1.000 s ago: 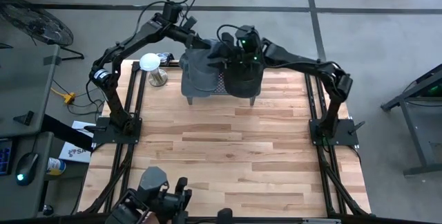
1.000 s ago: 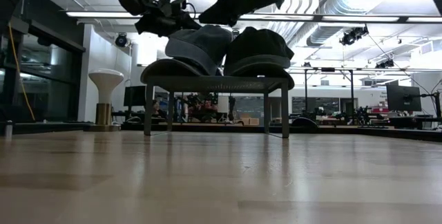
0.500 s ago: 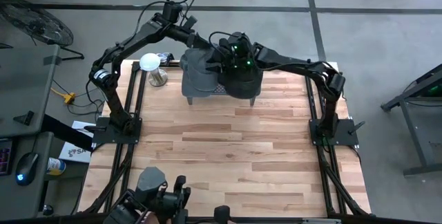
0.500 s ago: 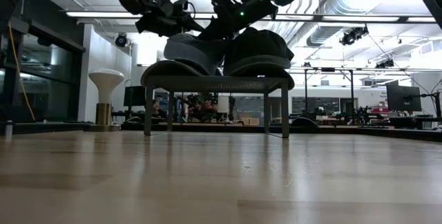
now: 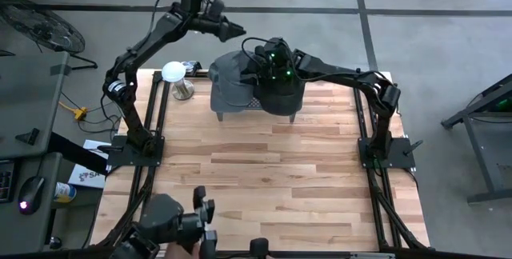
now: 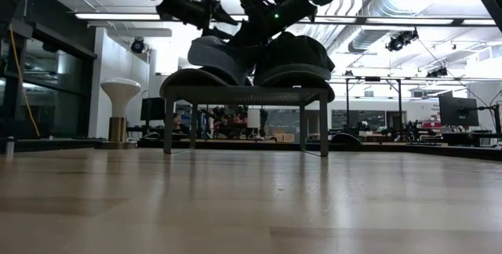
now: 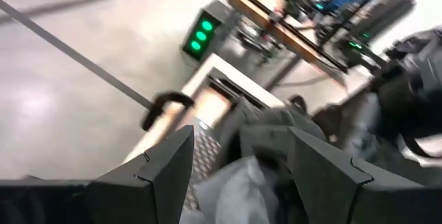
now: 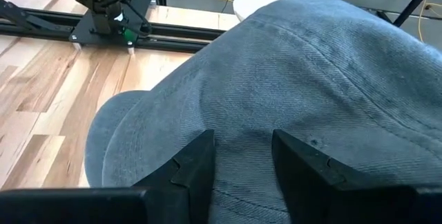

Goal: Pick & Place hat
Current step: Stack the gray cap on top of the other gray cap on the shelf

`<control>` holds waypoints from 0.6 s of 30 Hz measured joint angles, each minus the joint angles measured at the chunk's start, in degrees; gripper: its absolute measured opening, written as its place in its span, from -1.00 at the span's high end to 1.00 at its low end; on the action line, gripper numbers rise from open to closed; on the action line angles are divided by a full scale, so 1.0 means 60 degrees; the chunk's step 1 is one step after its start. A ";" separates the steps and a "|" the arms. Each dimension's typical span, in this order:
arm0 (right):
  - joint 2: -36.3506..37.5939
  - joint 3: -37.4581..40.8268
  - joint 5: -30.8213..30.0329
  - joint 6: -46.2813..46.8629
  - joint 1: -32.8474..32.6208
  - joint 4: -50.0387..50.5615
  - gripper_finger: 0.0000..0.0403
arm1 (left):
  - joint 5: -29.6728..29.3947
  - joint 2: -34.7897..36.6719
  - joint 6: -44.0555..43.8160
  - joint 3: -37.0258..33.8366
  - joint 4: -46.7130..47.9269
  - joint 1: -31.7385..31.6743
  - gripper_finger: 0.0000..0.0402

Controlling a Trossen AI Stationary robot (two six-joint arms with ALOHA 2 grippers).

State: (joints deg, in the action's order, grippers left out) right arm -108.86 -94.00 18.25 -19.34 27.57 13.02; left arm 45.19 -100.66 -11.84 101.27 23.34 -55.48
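Note:
A grey denim hat [image 5: 228, 87] lies tilted on a small metal rack [image 6: 243, 93] at the table's far side, beside a dark hat [image 5: 282, 95] on the same rack. My right gripper [image 8: 243, 158] is down on the grey hat's crown, its fingers open with cloth between them. My left gripper [image 5: 238, 29] hangs open above and beyond the hat's far side, touching nothing. In the left wrist view the grey hat [image 7: 269, 137] shows below the gap between its fingers. My right gripper rests its open fingers [image 8: 190, 172] against the grey hat's crown [image 8: 242, 134], one on each side of a swell of cloth. It comes slanting down from the table's right. The hat stays on the rack, its crown tipped up; a pinch does not show.
A white mushroom-shaped stand [image 5: 176, 75] is at the far left corner, left of the rack. The wooden tabletop [image 5: 272, 179] spreads bare toward the near edge. A dark hand-held gripper device is at the near left edge.
My left gripper has risen off the grey hat's crown and drawn back toward the far edge, turning as it went. My right gripper came down onto the grey hat, then kept still. Both hats stayed on the rack.

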 joint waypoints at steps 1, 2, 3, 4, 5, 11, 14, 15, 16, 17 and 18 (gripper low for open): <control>0.0000 0.0000 -0.0029 0.0001 0.0000 0.0000 0.31 | -0.0195 0.0000 0.0000 0.0140 0.0030 0.0000 -0.12; 0.0000 -0.0001 -0.0041 0.0001 0.0000 0.0000 0.31 | -0.0491 0.0000 0.0000 0.0302 0.0082 0.0000 -0.12; 0.0000 -0.0003 -0.0051 0.0001 0.0000 0.0000 0.31 | -0.0831 0.0001 0.0001 0.0461 0.0179 0.0000 -0.12; 0.0000 0.0000 -0.0057 0.0001 0.0000 0.0004 0.31 | -0.1228 0.0005 0.0015 0.0614 0.0343 0.0000 -0.12; 0.0000 0.0000 -0.0057 0.0001 0.0000 0.0004 0.31 | -0.1703 0.0007 0.0069 0.0793 0.0654 0.0000 -0.12; 0.0000 0.0000 -0.0206 0.0013 0.0000 0.0011 0.31 | -0.5139 0.0007 0.0330 0.1717 0.4396 -0.0004 -0.12; 0.0000 0.0000 -0.0208 0.0123 0.0000 0.0011 0.31 | -0.5275 0.0019 0.0596 0.1851 0.6066 -0.0007 -0.12; 0.0000 0.0000 -0.0210 0.0136 0.0000 0.0011 0.31 | -0.5095 0.0022 0.0746 0.1854 0.6643 0.0000 -0.12; 0.0000 0.0000 -0.0210 0.0139 0.0000 0.0011 0.31 | -0.4959 0.0025 0.0982 0.1854 0.7147 0.0000 -0.12; 0.0000 0.0000 -0.0210 0.0142 0.0000 0.0011 0.31 | -0.4850 0.0025 0.1229 0.1851 0.7596 0.0007 -0.12; 0.0000 0.0000 -0.0210 0.0143 0.0000 0.0011 0.31 | -0.4846 0.0025 0.1444 0.1853 0.8037 0.0007 -0.12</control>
State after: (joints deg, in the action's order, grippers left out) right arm -108.86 -94.00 16.99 -18.48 27.57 13.08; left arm 16.11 -100.51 -3.17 112.39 71.56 -55.44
